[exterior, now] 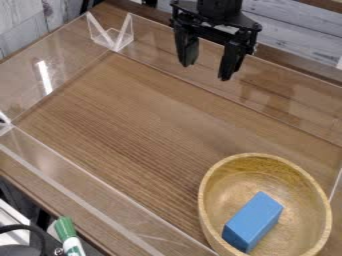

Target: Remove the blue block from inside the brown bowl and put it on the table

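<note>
Blue block (253, 221) lies inside brown bowl (266, 205)

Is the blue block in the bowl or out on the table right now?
In. The blue block lies inside the brown bowl; the open gripper hangs far from it.

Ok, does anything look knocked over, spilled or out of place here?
Nothing stands out. The blue block lies flat inside the brown bowl, which sits upright on the table. The open gripper hangs above the table's far side, away from both.
</note>
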{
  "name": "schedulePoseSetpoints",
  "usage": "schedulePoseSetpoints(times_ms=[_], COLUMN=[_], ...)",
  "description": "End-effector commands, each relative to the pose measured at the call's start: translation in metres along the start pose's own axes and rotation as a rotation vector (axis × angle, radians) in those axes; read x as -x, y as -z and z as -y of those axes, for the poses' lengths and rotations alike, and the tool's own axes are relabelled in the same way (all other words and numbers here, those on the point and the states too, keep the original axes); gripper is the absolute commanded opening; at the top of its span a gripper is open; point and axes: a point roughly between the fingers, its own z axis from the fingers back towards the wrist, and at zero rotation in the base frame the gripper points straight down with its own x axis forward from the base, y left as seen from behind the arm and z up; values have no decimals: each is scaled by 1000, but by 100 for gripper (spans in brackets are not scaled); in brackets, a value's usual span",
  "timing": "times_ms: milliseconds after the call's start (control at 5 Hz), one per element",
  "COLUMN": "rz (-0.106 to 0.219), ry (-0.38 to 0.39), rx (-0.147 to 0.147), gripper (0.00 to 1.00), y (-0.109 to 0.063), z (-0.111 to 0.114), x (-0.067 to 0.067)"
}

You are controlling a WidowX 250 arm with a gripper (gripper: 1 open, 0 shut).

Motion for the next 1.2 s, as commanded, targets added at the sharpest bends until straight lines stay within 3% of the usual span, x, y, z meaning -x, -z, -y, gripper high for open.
schedulePoseSetpoints(times_ms=[0,600,800,1000], rz=[-19,35,41,42], ry=[5,73,95,104], rx=[-1,-2,4,6], gripper=[100,100,100,100], y=[5,-4,7,20], z=[8,97,123,130], x=[10,71,84,95])
